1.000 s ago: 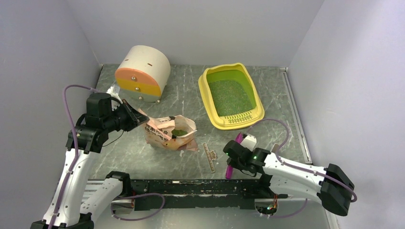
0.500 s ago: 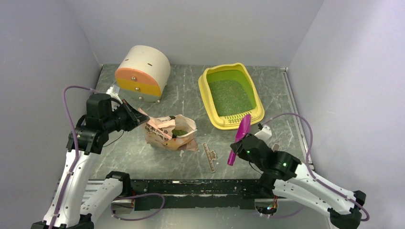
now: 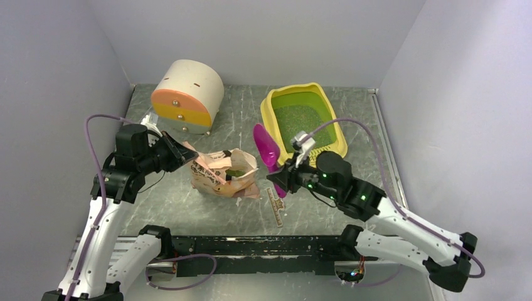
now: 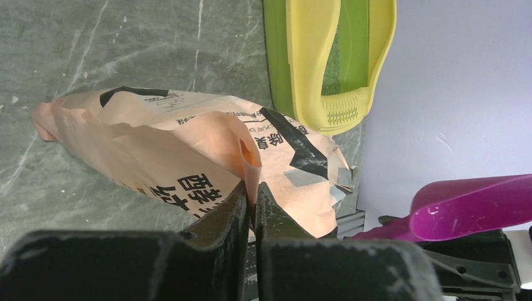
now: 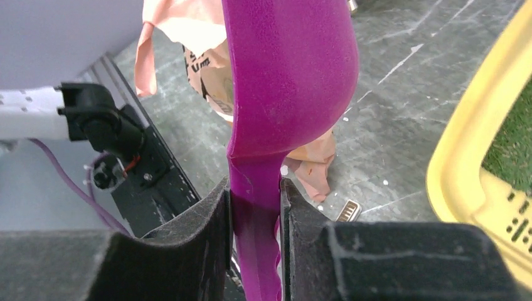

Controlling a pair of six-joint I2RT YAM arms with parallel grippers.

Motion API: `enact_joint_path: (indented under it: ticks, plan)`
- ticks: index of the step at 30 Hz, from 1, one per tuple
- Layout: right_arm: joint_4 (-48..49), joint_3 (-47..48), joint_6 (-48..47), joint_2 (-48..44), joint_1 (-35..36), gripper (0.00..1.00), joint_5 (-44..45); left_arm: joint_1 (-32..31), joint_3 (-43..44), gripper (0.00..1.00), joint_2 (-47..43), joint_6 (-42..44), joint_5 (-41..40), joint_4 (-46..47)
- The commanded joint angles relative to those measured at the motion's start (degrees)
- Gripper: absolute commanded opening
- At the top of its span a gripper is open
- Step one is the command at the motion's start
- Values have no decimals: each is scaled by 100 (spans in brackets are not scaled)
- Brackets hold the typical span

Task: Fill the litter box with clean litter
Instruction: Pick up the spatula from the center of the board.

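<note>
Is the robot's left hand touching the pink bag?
Touching. The left wrist view shows an edge of the pink bag pinched between the shut left fingers.

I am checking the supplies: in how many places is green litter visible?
2. One layer of litter lies in the litter box, back right; a little shows in the open mouth of the pink bag, centre. More may be hidden inside the bag.

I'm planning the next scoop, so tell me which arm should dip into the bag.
Right. The right gripper clamps the magenta scoop by its handle, beside the pink bag. The left gripper is shut on the bag's rim, so it is occupied.
</note>
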Motion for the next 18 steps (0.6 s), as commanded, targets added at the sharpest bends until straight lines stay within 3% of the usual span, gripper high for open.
enact_joint_path:
  ticks: [1, 4, 9, 13, 18]
  plan:
    - [431, 211, -898, 535, -8, 0, -425, -17, -111, 17, -11, 11, -26, 436]
    - [498, 252, -847, 788, -1, 0, 336, -17, -52, 27, 181, 0, -22, 596]
    - [-32, 684, -1090, 1465, -9, 0, 629, -17, 97, 22, 429, 81, -59, 697]
    - [-148, 812, -1140, 1697, -22, 0, 831, -17, 98, 34, 547, 93, -45, 918]
    - [65, 614, -1131, 1372, -17, 0, 914, -17, 268, 57, 772, 88, 3, 1053]
